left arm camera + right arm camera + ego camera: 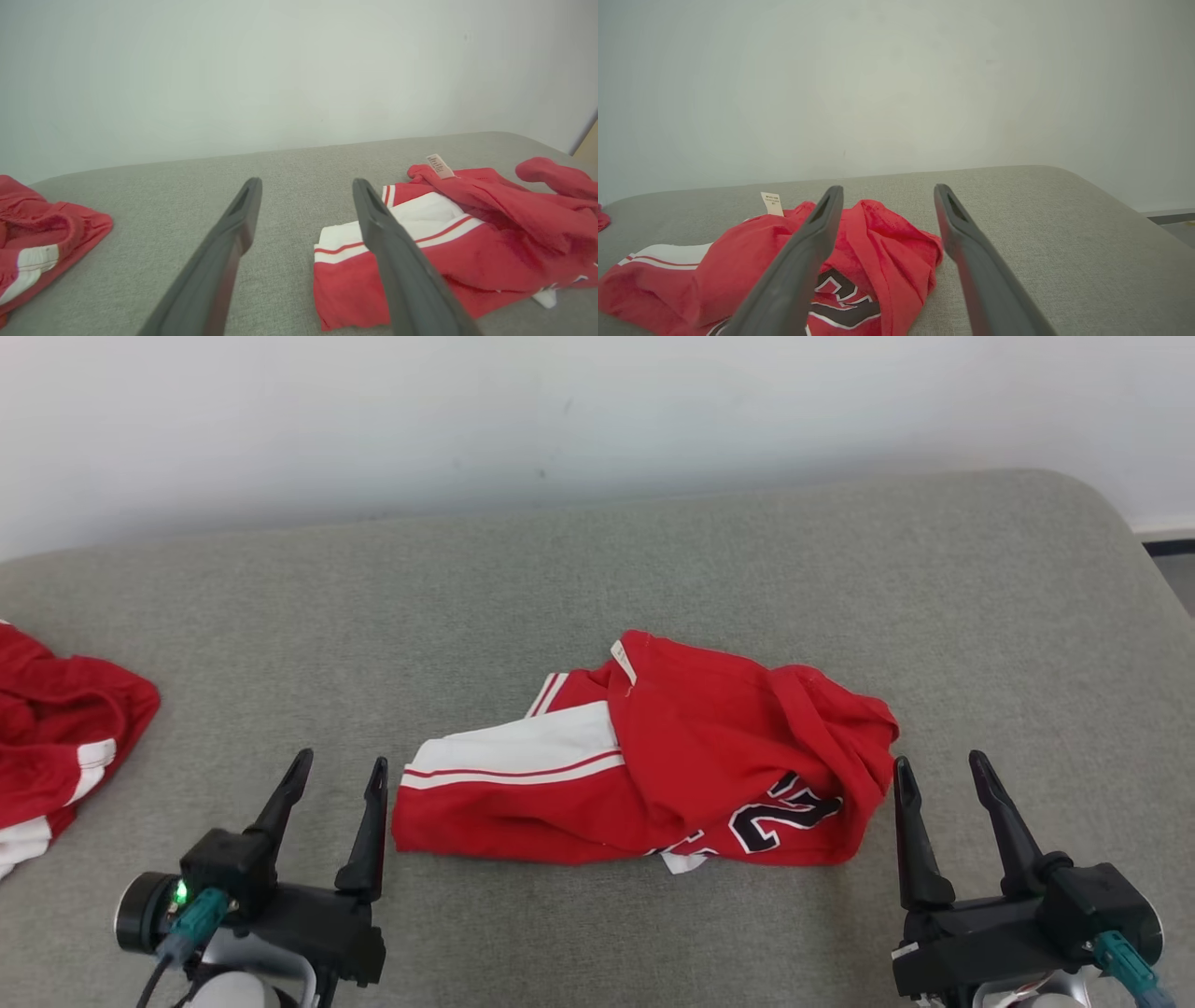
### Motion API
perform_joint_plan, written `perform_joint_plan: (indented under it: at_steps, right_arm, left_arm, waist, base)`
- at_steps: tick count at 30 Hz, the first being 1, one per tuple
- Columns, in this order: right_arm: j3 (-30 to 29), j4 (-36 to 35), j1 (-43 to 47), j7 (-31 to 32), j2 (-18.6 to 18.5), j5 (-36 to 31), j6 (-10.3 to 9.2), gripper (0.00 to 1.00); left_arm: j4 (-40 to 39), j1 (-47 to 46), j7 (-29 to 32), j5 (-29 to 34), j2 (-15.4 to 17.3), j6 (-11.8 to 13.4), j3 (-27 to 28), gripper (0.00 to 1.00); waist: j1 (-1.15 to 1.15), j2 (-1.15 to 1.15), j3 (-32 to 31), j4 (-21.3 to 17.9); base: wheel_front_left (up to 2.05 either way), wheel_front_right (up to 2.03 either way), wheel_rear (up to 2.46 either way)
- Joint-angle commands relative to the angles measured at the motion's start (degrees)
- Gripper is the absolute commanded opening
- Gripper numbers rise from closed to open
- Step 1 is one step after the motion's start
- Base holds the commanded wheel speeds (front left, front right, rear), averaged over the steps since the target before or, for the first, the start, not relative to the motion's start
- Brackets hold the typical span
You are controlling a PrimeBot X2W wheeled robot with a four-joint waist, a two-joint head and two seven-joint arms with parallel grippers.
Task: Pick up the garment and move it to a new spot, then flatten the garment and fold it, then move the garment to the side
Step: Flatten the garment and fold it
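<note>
— Where's the garment?
— I see the red garment [653,756] crumpled on the grey worktop [653,569], lower centre of my head view.
— And the pincers?
— My left pincer [341,761] sits just beside its left edge and my right pincer [939,762] just beside its right. Both are spread wide, holding nothing. Another red cloth [56,728] lies at far left.

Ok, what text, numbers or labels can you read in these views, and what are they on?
"2": black, white-edged digit on the red garment; it looks like a 2, and the rest of the number is lost in folds.
Sewn-in label on that garment: printed, but too small to read.
Nothing else is legible.
</note>
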Motion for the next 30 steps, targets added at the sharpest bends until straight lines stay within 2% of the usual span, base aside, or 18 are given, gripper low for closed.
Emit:
perform_joint_plan:
  at_steps: [1,10,18,19,20,21,26,30]
  right_arm:
    - [0.09,0.14,-0.72,-0.27,0.24,0.37,0.04,1.00]
    - [0.41,0.53,-2.17,-0.27,0.69,0.65,0.04,1.00]
    - [0.01,0.85,-2.73,-0.27,0.86,0.69,0.04,1.00]
    - [-0.01,0.87,-2.82,-0.27,0.85,0.65,0.04,1.00]
    - [-0.02,0.76,-2.91,-0.27,0.86,0.62,0.04,1.00]
    - [-0.11,0.61,-2.93,-0.27,0.90,0.54,0.04,1.00]
    - [-0.59,0.46,-2.25,-0.27,0.89,0.30,0.04,1.00]
    - [-0.79,0.75,-1.39,-0.27,0.94,0.52,0.04,1.00]
  left_arm:
    - [1.50,-1.39,0.82,-0.32,0.66,-0.24,-0.50,1.00]
    - [12.88,-5.29,5.46,-3.44,3.24,-0.25,-5.73,1.00]
    - [17.19,-6.11,6.42,-6.97,4.24,-0.25,-10.85,1.00]
    - [17.78,-6.20,6.26,-7.32,4.36,-0.25,-11.58,0.97]
    - [18.12,-6.55,5.78,-7.73,4.58,-0.25,-12.34,0.46]
    - [18.30,-7.56,4.43,-8.68,4.79,-0.25,-13.60,0.00]
    - [16.18,-9.54,0.87,-9.43,5.17,-0.25,-13.64,0.00]
    - [10.94,-9.68,-0.17,-8.96,5.58,0.63,-12.33,0.00]
  waist:
    - [0.00,0.00,1.60,-1.62]
    - [0.00,0.00,4.02,-4.02]
    - [0.00,0.00,4.27,-4.12]
    - [0.00,0.00,4.22,-4.07]
    - [0.00,0.00,4.16,-4.00]
    - [0.00,0.00,4.00,-3.79]
    - [0.00,0.00,3.15,-2.59]
    - [0.00,0.00,2.02,-1.02]
  base:
    - [0.00,0.00,0.00]
    - [0.00,0.00,0.00]
    - [0.00,0.00,0.00]
    - [0.00,0.00,0.00]
    - [0.00,0.00,0.00]
    - [0.00,0.00,0.00]
    - [0.00,0.00,0.00]
    - [0.00,0.00,0.00]
